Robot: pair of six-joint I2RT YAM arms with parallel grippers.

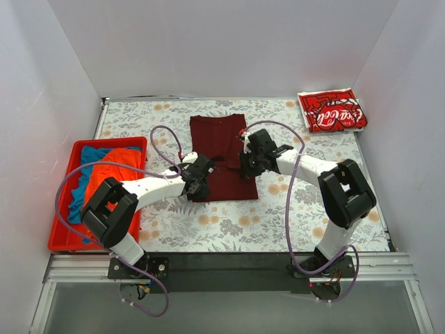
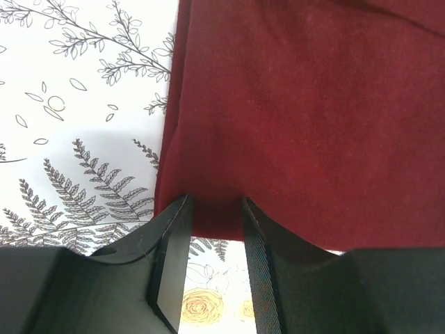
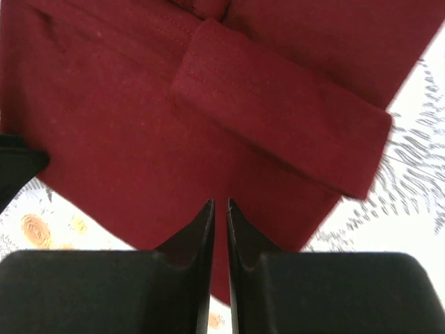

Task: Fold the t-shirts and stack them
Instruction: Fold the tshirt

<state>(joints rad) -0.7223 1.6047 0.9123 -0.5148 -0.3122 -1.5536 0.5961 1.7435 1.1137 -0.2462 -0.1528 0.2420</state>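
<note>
Here the floral counter [image 1: 278, 223] carries the maroon t-shirt [image 1: 222, 139] lying flat at its middle, sleeves folded in. The Coca-Cola shirt [image 1: 332, 110] lies folded at the far right corner, and the orange shirt [image 1: 115, 167] waits in the red bin [image 1: 62, 240]. The right hand [image 3: 220, 203] looks pinched shut over the shirt body. The left hand [image 2: 215, 205] stands parted at the near hem, gripping nothing, so a lift now would likely drag one corner and skew the fold.

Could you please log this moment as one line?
maroon t-shirt sleeve folded in; left gripper open astride hem; right gripper nearly shut over shirt body
</note>
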